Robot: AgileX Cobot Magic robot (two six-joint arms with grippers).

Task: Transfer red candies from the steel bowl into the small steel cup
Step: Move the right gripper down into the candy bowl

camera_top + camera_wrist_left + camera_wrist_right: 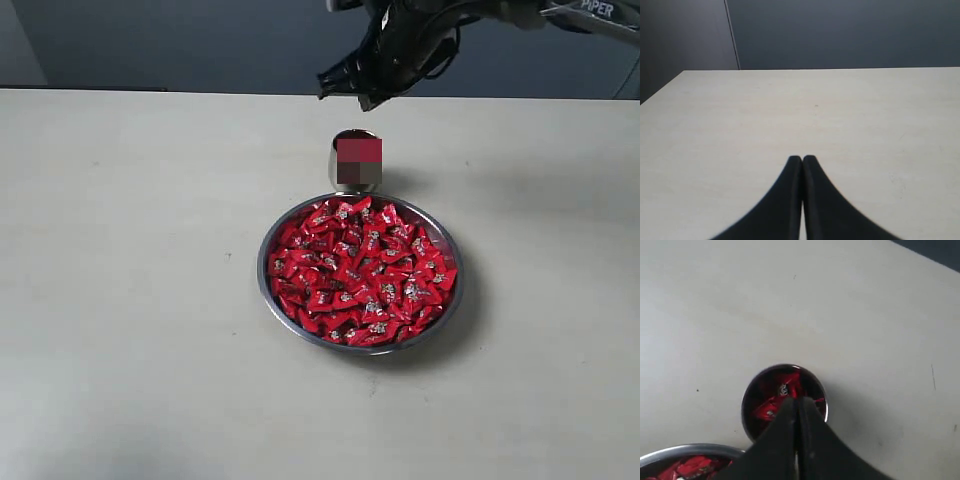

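Near the middle of the table [130,300] sits the bowl [262,270], heaped to its rim with red candies [360,275]. The cup [335,165] stands upright at the bowl's far edge, touching it or just beside it; which, I cannot tell. A few candies already lie inside the cup.

The right gripper [796,401] hangs directly above the cup's mouth with its jaws pressed together and nothing visible between them. The left gripper [802,159] hovers over bare table, jaws also pressed together, and does not show in the wider view.

Each candy looks very light, and its shiny foil is probably slick and crinkly, so it will likely give under pressure rather than break. The safest hold is likely across the plump middle of one lying on top of the heap, on the far side close to the cup. A twisted end could tear or slip free. Pressing deep into the pile risks pinching several at once or nudging the bowl.
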